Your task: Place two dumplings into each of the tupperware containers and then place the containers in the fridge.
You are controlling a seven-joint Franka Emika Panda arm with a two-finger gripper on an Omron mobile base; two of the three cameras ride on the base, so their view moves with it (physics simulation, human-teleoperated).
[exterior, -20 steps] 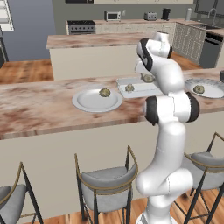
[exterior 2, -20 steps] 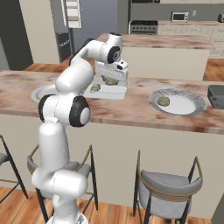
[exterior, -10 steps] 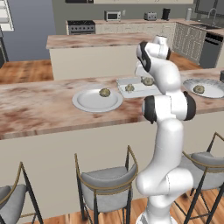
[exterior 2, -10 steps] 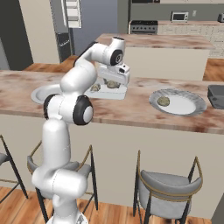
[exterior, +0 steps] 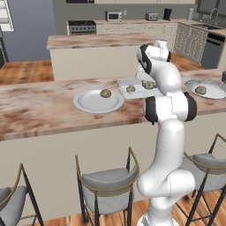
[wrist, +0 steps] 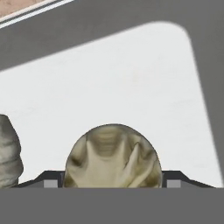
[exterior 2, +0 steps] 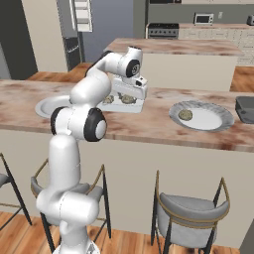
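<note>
1. Dumplings come first: one lumpy tan-olive dumpling (wrist: 113, 156) sits at 6 o'clock in my hand view, right between my two dark finger tips.
2. My claw (wrist: 113, 183) stands wide, a tip at either side of that dumpling; whether the tips touch it I cannot tell.
3. A second pale folded dumpling (wrist: 8, 151) lies at 9 o'clock in the same view, just beside the first.
4. The second rests on the white floor of a shallow rectangular translucent grey tupperware container (wrist: 199, 87), whose rim runs along 12 to 3 o'clock.
5. From the left base view, that container (exterior: 132, 93) lies on the pink-brown marbled counter (exterior: 39, 112), with a round white plate (exterior: 90, 103) at its 9 o'clock carrying one more small olive dumpling (exterior: 105, 93).
6. At 3 o'clock of the container, another round plate (exterior: 212, 90) holds a further dumpling (exterior: 201, 90).
7. From the right base view, my white hand hangs low over the container (exterior 2: 126, 105).
</note>
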